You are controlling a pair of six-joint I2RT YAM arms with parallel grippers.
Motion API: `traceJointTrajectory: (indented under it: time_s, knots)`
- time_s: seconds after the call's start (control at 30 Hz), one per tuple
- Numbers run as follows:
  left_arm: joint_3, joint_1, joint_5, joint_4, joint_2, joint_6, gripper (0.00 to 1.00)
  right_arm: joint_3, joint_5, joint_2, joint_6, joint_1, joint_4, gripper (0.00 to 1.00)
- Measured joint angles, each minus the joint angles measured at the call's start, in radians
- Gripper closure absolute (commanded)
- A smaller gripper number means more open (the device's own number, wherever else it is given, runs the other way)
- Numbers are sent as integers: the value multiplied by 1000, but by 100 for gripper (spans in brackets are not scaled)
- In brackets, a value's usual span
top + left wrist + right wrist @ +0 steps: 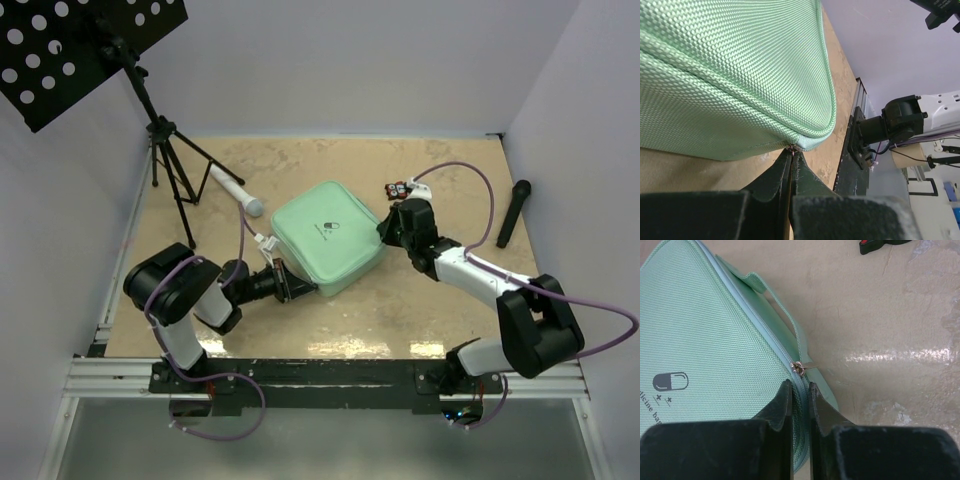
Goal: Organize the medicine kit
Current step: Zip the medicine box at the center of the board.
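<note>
The mint-green medicine kit (328,238) lies zipped in the middle of the table, pill logo up. My left gripper (297,288) is low at the kit's near-left corner. In the left wrist view its jaws (791,150) are pressed together on a tiny metal zip pull at the corner seam of the kit (740,75). My right gripper (388,232) is at the kit's right edge. In the right wrist view its jaws (800,386) stand a narrow gap apart, squeezing the zip seam of the kit (705,330). The metal zip slider (801,366) sits just beyond the fingertips.
A white-and-grey cylinder (238,190) lies left of the kit. A small black-and-red gadget (398,188) (880,245) lies behind its right corner. A black stick (513,212) rests at the far right. A tripod (170,170) carrying a perforated black board (80,45) stands at the back left.
</note>
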Motion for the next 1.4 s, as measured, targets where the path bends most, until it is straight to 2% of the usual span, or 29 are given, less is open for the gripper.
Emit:
traceJointTrajectory:
  time_s: [0.53, 1.17, 1.2, 1.3, 1.37, 1.4]
  knots:
    - [74, 71, 134, -2, 65, -58, 100, -171, -71, -75, 135, -51, 203, 100]
    - [-55, 33, -3, 9, -23, -32, 100, -178, -114, -84, 211, -46, 197, 100]
    - [-60, 31, -8, 12, -25, -32, 100, -178, -112, -91, 206, -43, 190, 90]
    - [-73, 31, -17, 14, -28, -32, 100, -176, -102, -143, 185, -34, 137, 51]
    - [-75, 29, -19, 14, -28, -32, 100, -165, -84, -190, 171, -24, 84, 41]
    - [-72, 28, -20, 14, -28, -32, 100, -152, -77, -210, 160, -21, 67, 40]
